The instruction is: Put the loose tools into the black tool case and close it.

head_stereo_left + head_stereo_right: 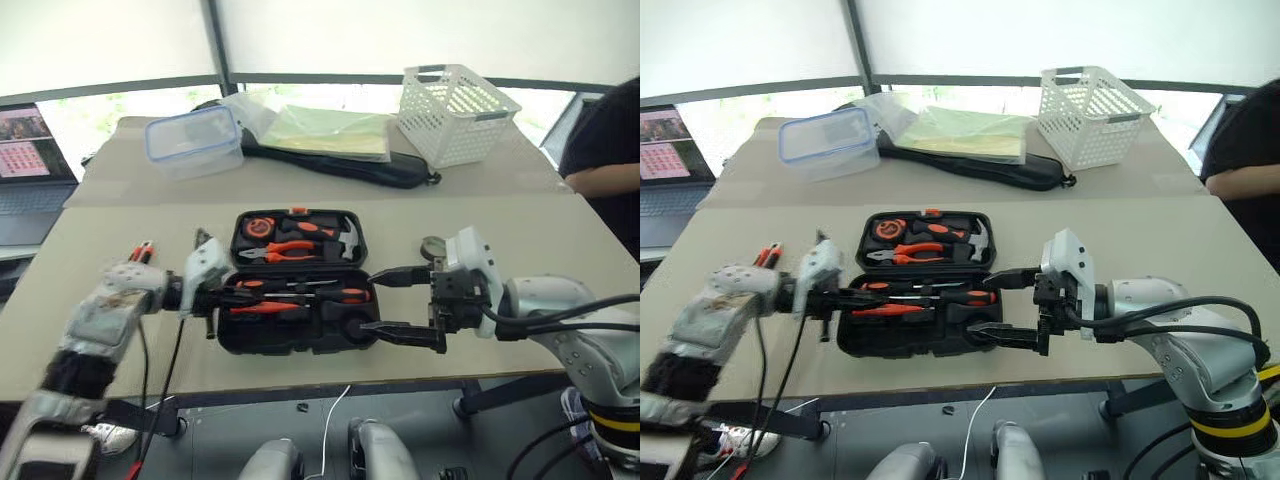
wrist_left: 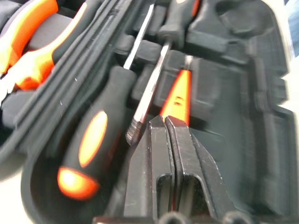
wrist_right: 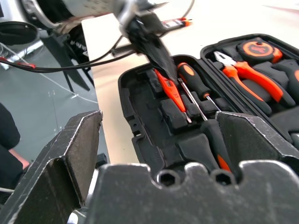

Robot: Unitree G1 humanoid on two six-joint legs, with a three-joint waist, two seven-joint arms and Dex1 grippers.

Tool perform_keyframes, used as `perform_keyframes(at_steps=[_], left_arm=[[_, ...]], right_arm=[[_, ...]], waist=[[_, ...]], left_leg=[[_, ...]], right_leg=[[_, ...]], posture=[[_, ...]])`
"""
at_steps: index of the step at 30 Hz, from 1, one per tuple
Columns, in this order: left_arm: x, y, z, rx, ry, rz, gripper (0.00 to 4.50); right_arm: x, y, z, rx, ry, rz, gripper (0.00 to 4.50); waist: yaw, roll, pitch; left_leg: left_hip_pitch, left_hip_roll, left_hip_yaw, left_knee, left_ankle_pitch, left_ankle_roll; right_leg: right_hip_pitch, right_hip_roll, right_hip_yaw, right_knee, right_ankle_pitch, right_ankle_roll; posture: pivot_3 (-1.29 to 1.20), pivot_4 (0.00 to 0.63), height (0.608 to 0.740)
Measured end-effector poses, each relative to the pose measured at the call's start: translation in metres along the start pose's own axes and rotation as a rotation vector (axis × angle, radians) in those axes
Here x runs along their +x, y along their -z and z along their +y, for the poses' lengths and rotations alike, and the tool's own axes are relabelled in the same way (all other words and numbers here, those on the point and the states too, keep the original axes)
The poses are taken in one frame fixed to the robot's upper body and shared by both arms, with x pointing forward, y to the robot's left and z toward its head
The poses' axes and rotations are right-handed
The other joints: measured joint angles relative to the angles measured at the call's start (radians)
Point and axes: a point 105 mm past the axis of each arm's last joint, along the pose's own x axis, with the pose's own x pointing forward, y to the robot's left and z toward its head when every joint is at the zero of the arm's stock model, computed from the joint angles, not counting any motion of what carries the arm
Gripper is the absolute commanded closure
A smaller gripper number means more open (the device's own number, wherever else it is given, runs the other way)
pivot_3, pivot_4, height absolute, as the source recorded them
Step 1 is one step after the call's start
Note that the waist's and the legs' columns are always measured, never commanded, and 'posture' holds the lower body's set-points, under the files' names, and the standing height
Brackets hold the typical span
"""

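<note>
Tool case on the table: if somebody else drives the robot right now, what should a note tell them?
Left tool: shut, empty, at the left end of the black tool case, just short of the orange tester screwdriver.
Right tool: open, empty, at the case's right end.
Done: two screwdrivers and the tester lie in the case's near half.
Left: a black-and-orange thing, perhaps the knife, lies on the table left of the case. A small round thing, perhaps the tape roll, lies right of it. Put both in, then close the open lid.
</note>
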Motion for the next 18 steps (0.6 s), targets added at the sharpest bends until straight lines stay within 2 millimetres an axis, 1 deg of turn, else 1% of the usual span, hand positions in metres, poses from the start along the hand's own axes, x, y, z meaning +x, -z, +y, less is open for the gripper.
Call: perform_keyframes(at_steps=[1, 2, 4, 5, 6, 7, 8, 10, 11, 12, 13, 14, 16, 18], left_arm=[[-0.011, 0.002, -0.002, -0.015, -0.03, -0.007, 3.79], [-0.025, 0.005, -0.002, -0.041, -0.083, -0.009, 3.36], [-0.053, 0.018, -0.005, -0.116, -0.195, -0.01, 2.74], [-0.069, 0.026, -0.005, -0.152, -0.272, -0.002, 2.42], [-0.084, 0.036, -0.004, -0.189, -0.348, 0.012, 2.0], [-0.107, 0.051, -0.003, -0.243, -0.465, 0.036, 1.57], [-0.119, 0.058, -0.002, -0.269, -0.521, 0.05, 1.33], [-0.151, 0.08, -0.004, -0.338, -0.679, 0.086, 0.54], [-0.162, 0.087, -0.005, -0.363, -0.733, 0.098, 0.19], [-0.173, 0.095, -0.005, -0.39, -0.793, 0.119, 0.05], [-0.181, 0.101, -0.004, -0.414, -0.843, 0.13, 0.05], [-0.185, 0.103, -0.002, -0.427, -0.87, 0.13, 0.05], [-0.187, 0.101, 0.005, -0.444, -0.912, 0.11, 0.05], [-0.184, 0.094, 0.016, -0.455, -0.927, 0.094, 0.05]], right_arm=[[0.001, -0.001, -0.001, -0.001, -0.005, -0.002, 0.0], [0.001, -0.003, -0.004, 0.001, -0.009, -0.005, 0.0], [0.0, -0.006, -0.01, 0.0, -0.019, -0.015, 0.0], [0.003, -0.009, -0.012, 0.0, -0.032, -0.027, 0.0], [0.005, -0.011, -0.014, -0.004, -0.044, -0.039, 0.0], [0.008, -0.014, -0.017, -0.001, -0.062, -0.05, 0.0], [0.008, -0.015, -0.018, -0.002, -0.068, -0.058, 0.0], [0.014, -0.019, -0.019, -0.014, -0.099, -0.067, 0.0], [0.015, -0.018, -0.019, -0.018, -0.106, -0.067, 0.0], [0.017, -0.018, -0.02, -0.02, -0.115, -0.064, 0.0], [0.02, -0.018, -0.02, -0.021, -0.129, -0.062, 0.0], [0.022, -0.018, -0.019, -0.024, -0.141, -0.061, 0.0], [0.024, -0.018, -0.018, -0.031, -0.16, -0.062, 0.0], [0.024, -0.019, -0.018, -0.041, -0.162, -0.059, 0.0]], waist=[[-0.005, 0.0, 0.0], [-0.006, 0.0, 0.0], [-0.006, 0.001, 0.0], [-0.005, 0.0, 0.0], [-0.003, 0.001, 0.0], [0.0, 0.001, 0.0], [0.002, 0.001, 0.0], [0.006, 0.001, 0.0], [0.009, 0.0, 0.0], [0.015, 0.0, 0.0], [0.022, 0.0, 0.0], [0.027, 0.0, 0.0], [0.035, 0.0, 0.0], [0.039, -0.001, 0.0]], left_leg=[[0.0, 0.0, 0.0, -0.001, 0.0, 0.0], [0.0, -0.001, 0.0, -0.001, 0.0, 0.0], [0.002, 0.0, 0.001, -0.003, 0.0, -0.001], [0.003, 0.0, 0.001, -0.003, 0.0, -0.001], [0.004, 0.0, 0.001, -0.005, 0.0, -0.001], [0.005, 0.0, 0.001, -0.007, 0.0, -0.001], [0.005, 0.0, 0.001, -0.007, 0.0, -0.001], [0.006, 0.0, 0.001, -0.011, 0.0, -0.001], [0.006, 0.0, 0.001, -0.011, 0.0, -0.001], [0.006, 0.0, 0.001, -0.011, 0.0, -0.001], [0.006, -0.001, 0.001, -0.011, 0.0, -0.001], [0.005, -0.001, 0.0, -0.01, 0.0, -0.001], [0.005, -0.002, 0.0, -0.01, 0.0, -0.001], [0.005, -0.002, 0.0, -0.009, 0.0, -0.001]], right_leg=[[-0.001, 0.0, 0.0, 0.0, 0.0, 0.0], [-0.001, 0.0, 0.0, 0.0, 0.0, 0.0], [-0.001, 0.0, 0.001, -0.002, 0.0, -0.001], [0.0, 0.0, 0.0, -0.002, -0.001, -0.001], [0.0, 0.0, 0.0, -0.001, -0.001, -0.002], [0.0, 0.0, 0.0, -0.002, -0.001, -0.002], [0.0, 0.001, 0.0, -0.002, -0.001, -0.002], [0.0, 0.0, 0.0, -0.002, -0.001, -0.002], [0.0, 0.0, 0.0, -0.002, -0.002, -0.003], [0.0, 0.0, -0.001, -0.002, -0.002, -0.003], [0.0, 0.0, -0.001, -0.002, -0.001, -0.003], [0.001, 0.0, -0.002, -0.002, -0.001, -0.003], [0.002, 0.0, -0.003, -0.001, -0.001, -0.002], [0.003, 0.0, -0.003, -0.001, -0.001, -0.002]], posture=[[0.0, 0.15, 0.74], [0.0, 0.15, 0.74], [0.0, 0.15, 0.74], [0.0, 0.15, 0.74], [0.0, 0.15, 0.74], [0.0, 0.15, 0.74], [0.0, 0.15, 0.74], [0.0, 0.15, 0.74], [0.0, 0.15, 0.74], [0.0, 0.15, 0.74], [0.0, 0.15, 0.74], [0.0, 0.15, 0.74], [0.0, 0.15, 0.74], [0.0, 0.15, 0.74]])
